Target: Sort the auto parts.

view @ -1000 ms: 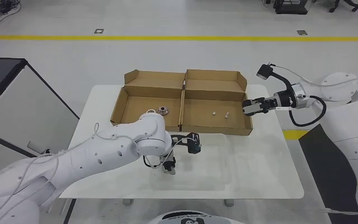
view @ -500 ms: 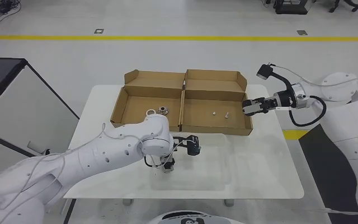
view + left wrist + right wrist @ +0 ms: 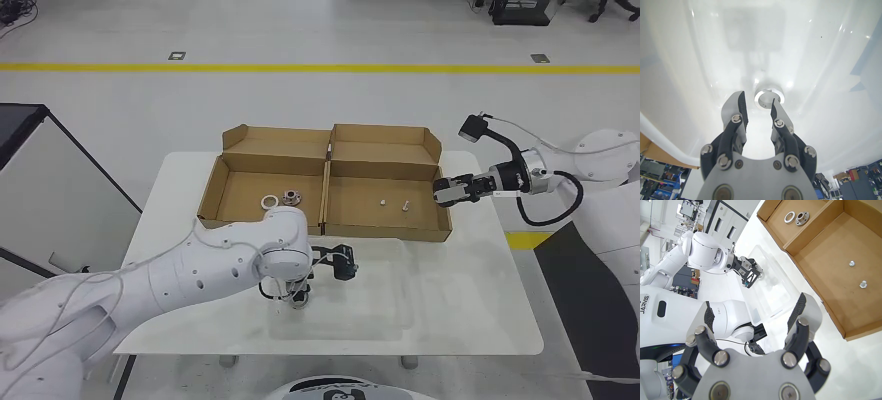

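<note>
A silver metal ring collar (image 3: 769, 97) lies on the floor of a clear plastic tray (image 3: 770, 298). My left gripper (image 3: 757, 102) is open right over it, one fingertip (image 3: 773, 106) overlapping the ring's near rim and the other beside it. In the top view the left gripper (image 3: 296, 294) sits low near the table's front. A two-compartment cardboard box (image 3: 327, 190) holds a ring (image 3: 268, 200) and a flange (image 3: 291, 195) on one side, and two bolts (image 3: 384, 203) (image 3: 405, 207) on the other. My right gripper (image 3: 446, 190) is open and empty at the box's right end.
The white table (image 3: 480, 300) has bare room to the right of the tray. The box's upright walls and rear flaps (image 3: 385, 135) stand between the two arms. In the right wrist view the left gripper (image 3: 753, 274) hangs over the tray's far end.
The left arm has shifted slightly toward the table's front, uncovering the ring in the box. The right arm has not moved.
</note>
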You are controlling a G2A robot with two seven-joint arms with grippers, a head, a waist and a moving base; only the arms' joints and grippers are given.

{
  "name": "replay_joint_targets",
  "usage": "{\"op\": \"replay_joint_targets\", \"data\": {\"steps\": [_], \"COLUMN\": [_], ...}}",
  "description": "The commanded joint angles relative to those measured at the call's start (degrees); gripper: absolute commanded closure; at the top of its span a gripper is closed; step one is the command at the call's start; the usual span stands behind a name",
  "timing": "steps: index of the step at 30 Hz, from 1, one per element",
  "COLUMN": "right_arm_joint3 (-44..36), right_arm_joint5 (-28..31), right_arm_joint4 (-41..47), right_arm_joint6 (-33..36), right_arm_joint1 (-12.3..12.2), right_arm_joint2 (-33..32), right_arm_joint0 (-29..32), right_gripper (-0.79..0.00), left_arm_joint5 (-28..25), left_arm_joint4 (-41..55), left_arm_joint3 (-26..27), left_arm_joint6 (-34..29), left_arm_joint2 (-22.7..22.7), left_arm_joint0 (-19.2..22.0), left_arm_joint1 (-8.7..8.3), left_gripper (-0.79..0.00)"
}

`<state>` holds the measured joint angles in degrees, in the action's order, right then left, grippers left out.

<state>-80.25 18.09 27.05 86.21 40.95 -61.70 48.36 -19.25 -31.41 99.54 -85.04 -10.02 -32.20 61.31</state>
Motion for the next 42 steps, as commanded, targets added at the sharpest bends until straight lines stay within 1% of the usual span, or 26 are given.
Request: {"op": "replay_joint_targets", "data": {"steps": [1, 5, 12, 17, 22, 25, 29, 36, 42], "right_arm_joint3": [0.0, 0.0, 0.0, 0.0, 0.0, 0.0, 0.0, 0.0, 0.0], "right_arm_joint5": [0.0, 0.0, 0.0, 0.0, 0.0, 0.0, 0.0, 0.0, 0.0], "right_arm_joint4": [0.0, 0.0, 0.0, 0.0, 0.0, 0.0, 0.0, 0.0, 0.0], "right_arm_joint6": [0.0, 0.0, 0.0, 0.0, 0.0, 0.0, 0.0, 0.0, 0.0], "right_arm_joint1": [0.0, 0.0, 0.0, 0.0, 0.0, 0.0, 0.0, 0.0, 0.0], "right_arm_joint2": [0.0, 0.0, 0.0, 0.0, 0.0, 0.0, 0.0, 0.0, 0.0], "right_arm_joint0": [0.0, 0.0, 0.0, 0.0, 0.0, 0.0, 0.0, 0.0, 0.0], "right_gripper": [-0.785, -0.785, -0.785, -0.785, -0.785, -0.785, -0.785, -0.785, -0.785], "left_arm_joint5": [0.0, 0.4, -0.1, -0.7, -2.5, -2.4, -1.7, -0.5, 0.4], "left_arm_joint4": [-0.2, -1.1, -1.3, -1.1, 1.4, 1.2, 0.8, 0.1, -1.0], "left_arm_joint3": [-0.3, -0.9, -1.7, -2.0, -2.2, -2.4, -2.5, -1.3, -0.9], "left_arm_joint6": [0.0, -0.4, 0.1, 0.7, 2.5, 2.4, 1.7, 0.5, -0.4], "left_arm_joint2": [0.3, 0.3, 0.3, 0.3, 0.3, 0.3, 0.2, 0.2, 0.3], "left_arm_joint0": [0.1, -0.2, -1.3, -2.0, -1.7, -1.8, -1.5, -1.3, -2.2], "left_arm_joint1": [0.18, 0.65, 1.44, 2.14, 2.59, 2.77, 2.77, 2.26, 2.07], "left_gripper": [-0.345, -0.360, -0.363, -0.354, -0.351, -0.342, -0.339, -0.317, -0.305]}}
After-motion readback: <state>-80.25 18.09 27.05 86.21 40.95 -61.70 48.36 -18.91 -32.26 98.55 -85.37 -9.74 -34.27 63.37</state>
